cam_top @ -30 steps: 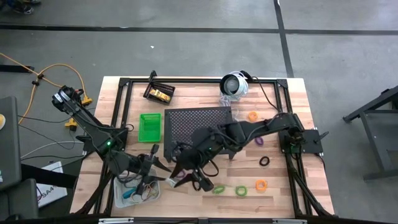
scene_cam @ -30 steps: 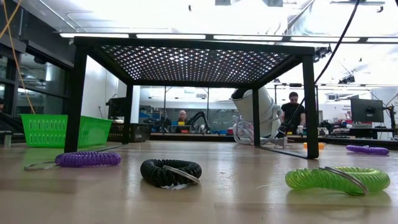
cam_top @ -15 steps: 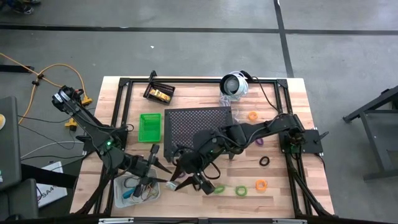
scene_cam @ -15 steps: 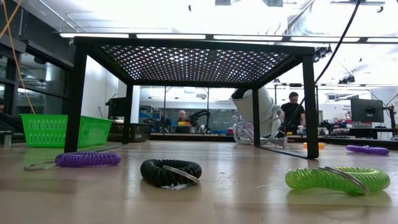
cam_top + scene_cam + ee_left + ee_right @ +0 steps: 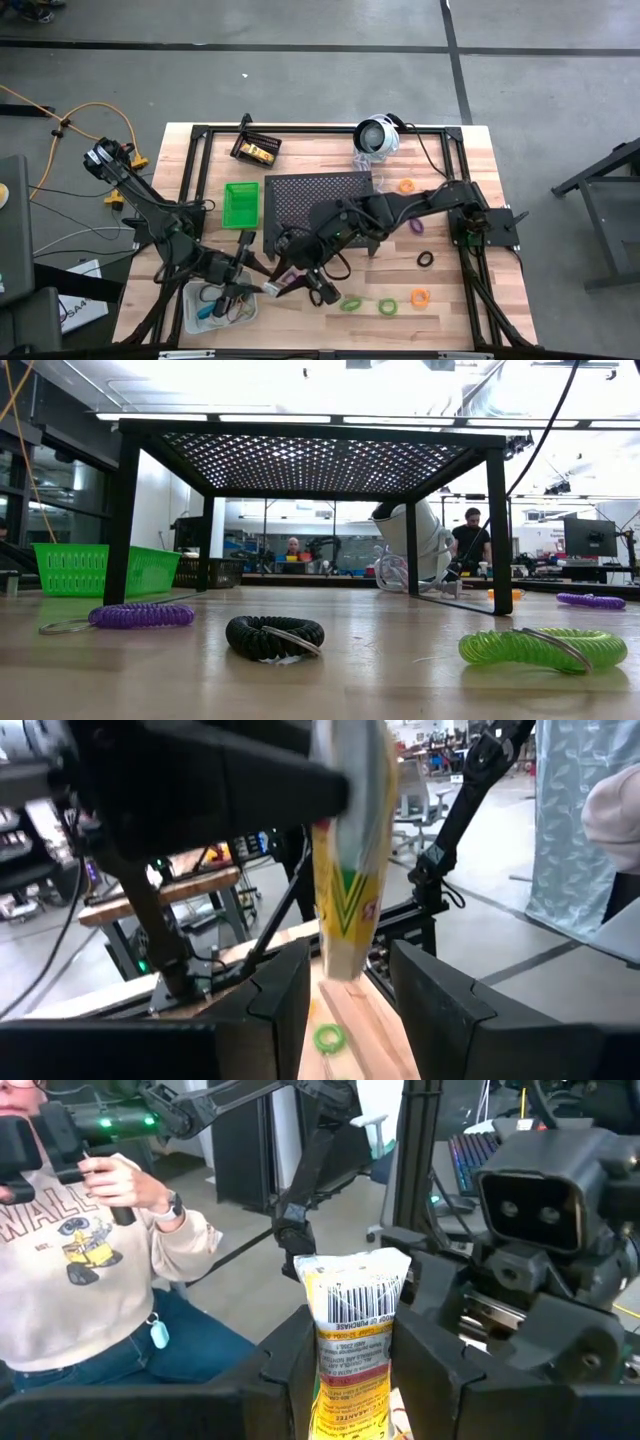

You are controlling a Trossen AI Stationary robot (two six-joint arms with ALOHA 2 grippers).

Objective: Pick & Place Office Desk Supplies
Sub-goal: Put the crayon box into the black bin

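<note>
Right gripper point(image 5: 345, 1380): fingers closed on one yellow tube point(image 5: 350, 1335), held upright between both grippers, just in front of the black perforated stand point(image 5: 315, 200).
Left gripper point(image 5: 345, 1010): fingers apart, set either side of the tube's lower end — contact cannot be told.
Bins: three — clear bin point(image 5: 200, 312) under the left gripper, green bin point(image 5: 240, 204) beside the stand, black bin point(image 5: 256, 150) behind it.
Loops right of the stand: two green point(image 5: 387, 307), two orange point(image 5: 419, 297), one black point(image 5: 426, 259), one purple point(image 5: 416, 228).
</note>
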